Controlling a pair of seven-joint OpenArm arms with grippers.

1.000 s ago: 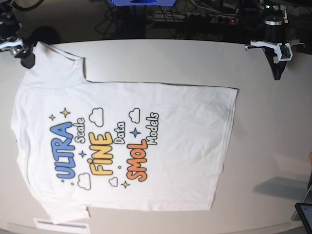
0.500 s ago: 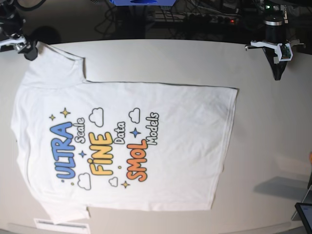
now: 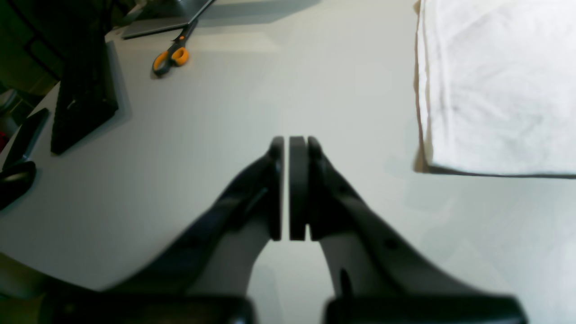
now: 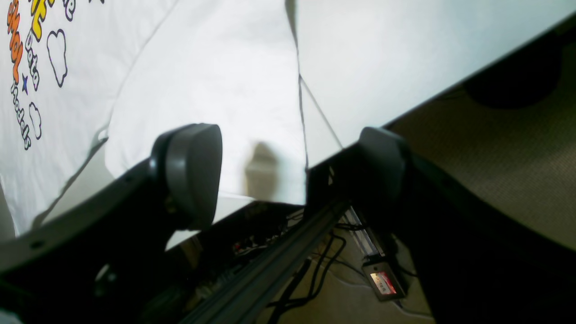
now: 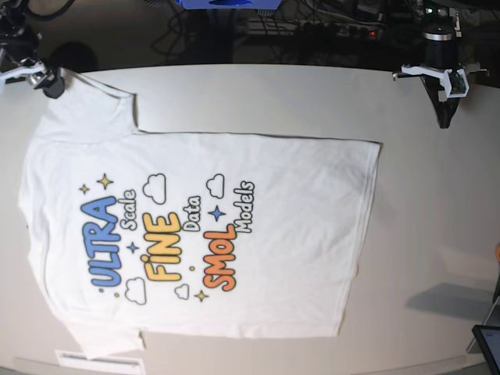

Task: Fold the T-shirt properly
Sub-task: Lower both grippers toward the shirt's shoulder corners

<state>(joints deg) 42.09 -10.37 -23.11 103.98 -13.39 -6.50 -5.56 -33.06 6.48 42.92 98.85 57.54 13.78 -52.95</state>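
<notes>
The T-shirt point(image 5: 203, 234) lies flat on the white table point(image 5: 312, 94), print side up, with "ULTRA", "FINE" and "SMOL" showing; its neck end is at the left and its hem at the right. My right gripper point(image 5: 53, 84) is open at the far left table edge, by the tip of the upper sleeve. In the right wrist view the right gripper point(image 4: 288, 166) has its jaws wide apart, with the sleeve cloth point(image 4: 211, 81) beyond them and nothing held. My left gripper point(image 5: 444, 119) is shut and empty at the far right, apart from the shirt. In the left wrist view the left gripper point(image 3: 292, 144) points at bare table, with the hem corner point(image 3: 495, 90) at upper right.
Orange-handled scissors point(image 3: 171, 56) and a black stand point(image 3: 83, 90) lie on the table beyond the left gripper. A dark tablet point(image 5: 488, 344) is at the front right corner. A white label point(image 5: 98, 361) sits on the front edge. Cables hang below the far edge point(image 4: 382, 279).
My right gripper has moved down and a little right along the sleeve tip toward the far table edge. The shirt and the left arm have not moved.
</notes>
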